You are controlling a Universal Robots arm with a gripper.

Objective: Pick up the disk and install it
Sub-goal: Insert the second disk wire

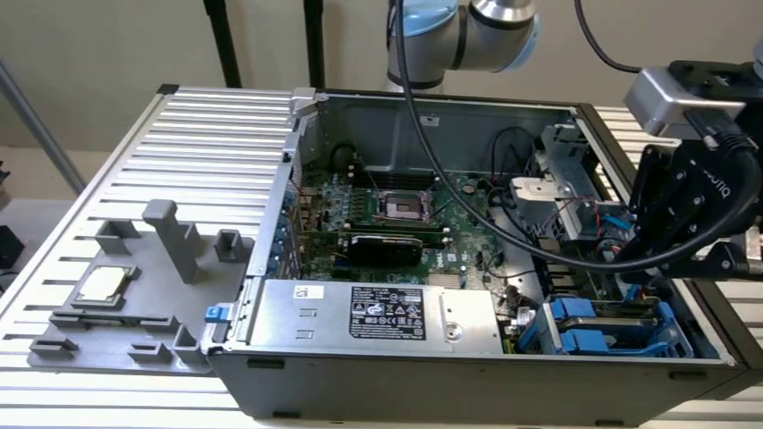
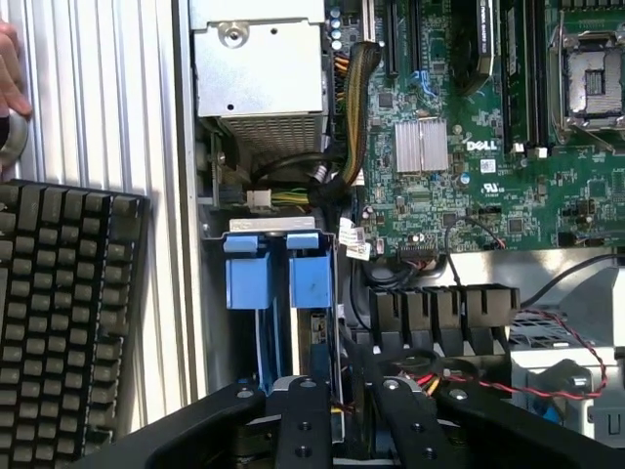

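since the disk [image 2: 276, 288] already sits upright in the drive bay [image 1: 620, 326] at the case's [image 1: 477, 380] 5 o'clock corner in the exterior view, the claw [image 2: 340, 415] hovers just over its top edge; long axis runs straight down from the claw. fingers look nearly together, holding nothing.
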